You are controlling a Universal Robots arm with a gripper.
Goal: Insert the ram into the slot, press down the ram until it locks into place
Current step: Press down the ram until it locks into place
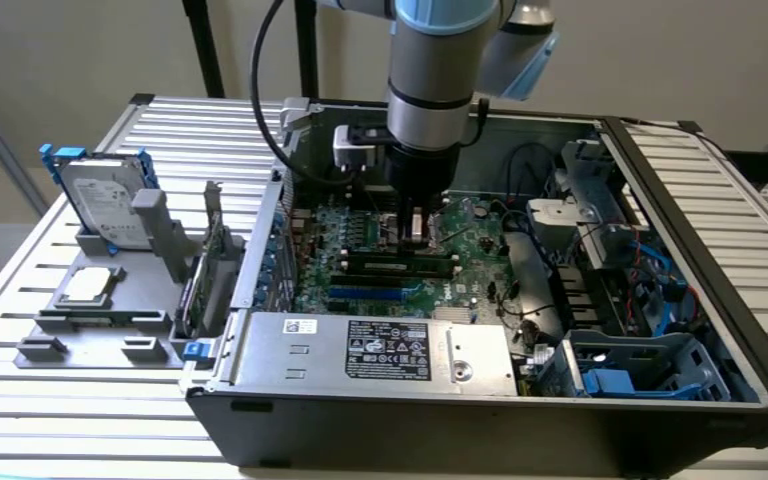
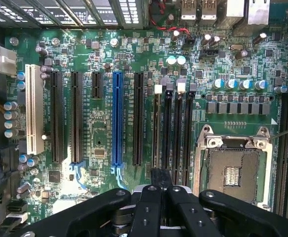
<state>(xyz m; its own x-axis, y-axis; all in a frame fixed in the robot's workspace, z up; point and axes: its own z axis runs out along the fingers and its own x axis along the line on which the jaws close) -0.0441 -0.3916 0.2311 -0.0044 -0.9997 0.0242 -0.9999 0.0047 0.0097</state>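
Note:
The ram (image 1: 391, 266), a thin green stick with black chips, stands on edge in a long black slot (image 1: 343, 268) on the motherboard inside the open computer case. My gripper (image 1: 418, 236) hangs straight down over the board, its fingertips just above and behind the middle of the ram. Whether they touch the stick I cannot tell. In the wrist view my gripper (image 2: 161, 178) has its black fingers pressed together, shut, with nothing visible between them, at one end of the parallel black memory slots (image 2: 167, 133). The ram itself is not distinguishable from this angle.
A blue socket (image 2: 117, 118) and several black expansion sockets lie beside the memory slots, across from the open processor socket (image 2: 232, 173). The power supply (image 1: 357, 345) fills the case front. Cables (image 1: 544, 290) and drive bays crowd the exterior view's right. A hard drive (image 1: 104, 205) stands outside.

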